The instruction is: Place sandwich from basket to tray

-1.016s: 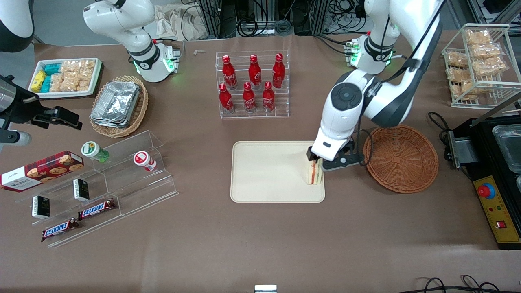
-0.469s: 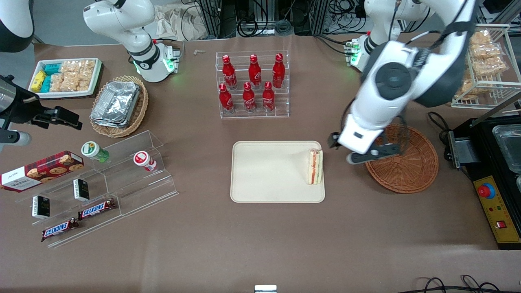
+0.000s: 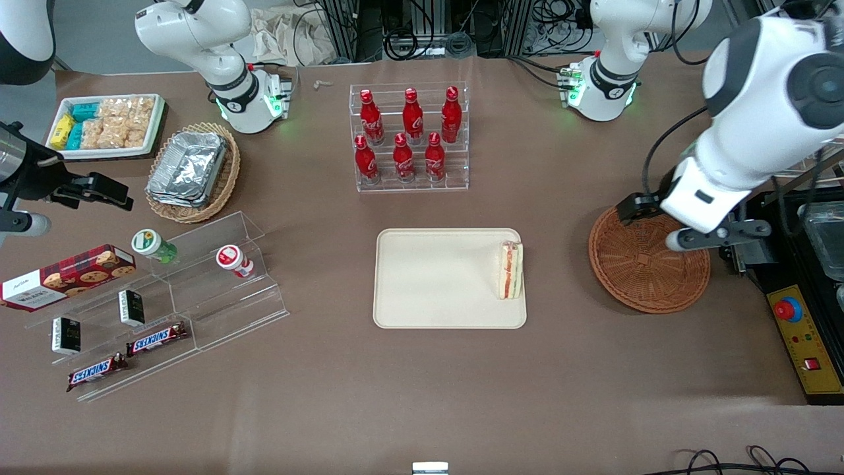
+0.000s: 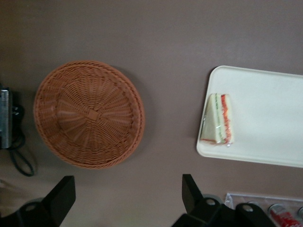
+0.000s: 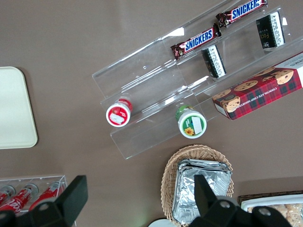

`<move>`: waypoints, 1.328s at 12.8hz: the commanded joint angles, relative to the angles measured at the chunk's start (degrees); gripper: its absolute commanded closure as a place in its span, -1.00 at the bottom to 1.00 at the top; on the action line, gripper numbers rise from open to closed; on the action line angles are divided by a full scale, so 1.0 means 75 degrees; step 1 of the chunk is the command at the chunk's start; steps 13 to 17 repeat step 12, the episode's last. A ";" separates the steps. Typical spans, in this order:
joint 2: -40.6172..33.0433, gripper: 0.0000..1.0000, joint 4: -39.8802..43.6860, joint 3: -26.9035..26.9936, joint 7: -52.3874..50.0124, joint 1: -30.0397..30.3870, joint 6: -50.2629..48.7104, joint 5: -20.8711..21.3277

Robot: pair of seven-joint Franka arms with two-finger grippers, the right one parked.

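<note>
The sandwich [image 3: 510, 270] [image 4: 218, 119] lies on the cream tray [image 3: 435, 280] [image 4: 270, 113], at the tray edge nearest the basket, its red and green filling showing. Beside the tray stands the round reddish-brown basket [image 3: 649, 258] [image 4: 89, 113] with nothing in it. My gripper [image 3: 659, 221] [image 4: 127, 196] hangs high above the basket's rim that lies farther from the front camera, apart from the sandwich. It is open, with bare table showing between the two black fingers [image 4: 190, 189].
A clear rack of red bottles [image 3: 409, 135] stands farther back from the tray. A black machine with a red button [image 3: 801, 284] sits at the working arm's end, beside the basket. A wire rack of snack bags [image 3: 778, 99] stands behind it. Acrylic shelves with snacks [image 3: 151, 303] lie toward the parked arm's end.
The gripper let go of the sandwich on the tray, rose, and swung away over the basket toward the working arm's end. The sandwich stays on the tray.
</note>
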 commanded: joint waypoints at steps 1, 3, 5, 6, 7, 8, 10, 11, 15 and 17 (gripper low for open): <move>-0.0662 -1.00 -0.0478 0.0509 0.1085 0.0003 -0.0187 -0.0144; -0.1061 -1.00 -0.0818 0.0663 0.1591 0.0247 -0.0128 -0.0132; -0.1309 -1.00 -0.0925 0.0675 0.1886 0.0390 -0.0128 -0.0132; -0.1286 -1.00 -0.0798 0.0664 0.1782 0.0379 -0.0163 -0.0121; -0.1228 -1.00 -0.0622 0.0605 0.1780 0.0379 -0.0175 -0.0074; -0.1134 -1.00 -0.0470 0.0593 0.1769 0.0367 -0.0187 -0.0074; -0.1133 -1.00 -0.0445 0.0593 0.1792 0.0355 -0.0210 -0.0039; -0.1133 -1.00 -0.0456 0.0558 0.1804 0.0343 -0.0210 -0.0015; -0.1133 -1.00 -0.0468 0.0512 0.1816 0.0355 -0.0210 0.0043; -0.1133 -1.00 -0.0468 0.0512 0.1816 0.0355 -0.0210 0.0043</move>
